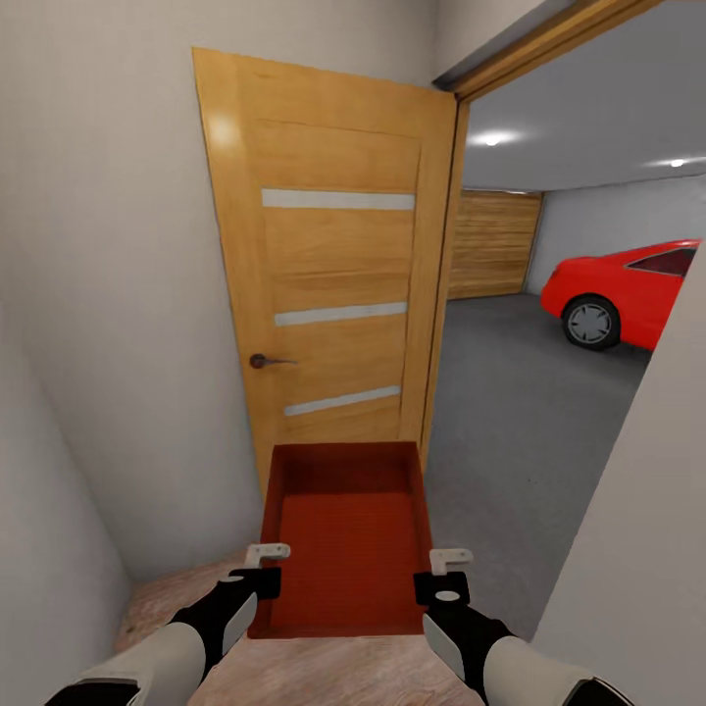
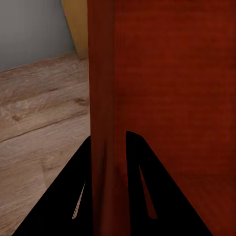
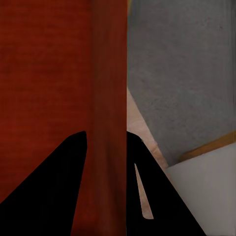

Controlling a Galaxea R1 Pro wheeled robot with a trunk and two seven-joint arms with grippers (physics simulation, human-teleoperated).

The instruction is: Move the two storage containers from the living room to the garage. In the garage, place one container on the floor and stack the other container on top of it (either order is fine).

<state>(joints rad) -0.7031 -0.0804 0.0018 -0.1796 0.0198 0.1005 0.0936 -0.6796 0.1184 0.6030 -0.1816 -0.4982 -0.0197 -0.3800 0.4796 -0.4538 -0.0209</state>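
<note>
Head view: 1 storage container point(image 1: 348, 534) is held out in front of the robot at the doorway, carried between both arms. The left claw point(image 1: 263, 569) sits on its left wall near the near end, the right claw point(image 1: 443, 576) on its right wall. This view shows the surroundings beyond the bin: an open light-wood door point(image 1: 328, 284) with 3 pale horizontal strips and a dark handle point(image 1: 263, 362), swung back just past the container's far end, and through the opening the garage with dark grey floor point(image 1: 520, 412), a wood-panelled garage door point(image 1: 493, 243), ceiling lights and a red car point(image 1: 628, 292) well apart from the robot.

Left wrist view: the 2 dark fingers point(image 2: 64, 201) straddle the container's wall point(image 2: 105, 123), 1 finger on each side, closed against it. Wood-plank floor point(image 2: 39, 132) lies below.

Right wrist view: the same grip, fingers point(image 3: 162, 201) pinching the opposite wall point(image 3: 108, 98). Grey garage floor and a wooden threshold strip point(image 3: 206, 147) show underneath.

A white wall point(image 1: 647, 529) crowds the right side of the passage; another white wall point(image 1: 98, 294) closes the left.

Container: orange-red, rectangular, open-top, low plain walls, finely ribbed bottom, nothing inside.
</note>
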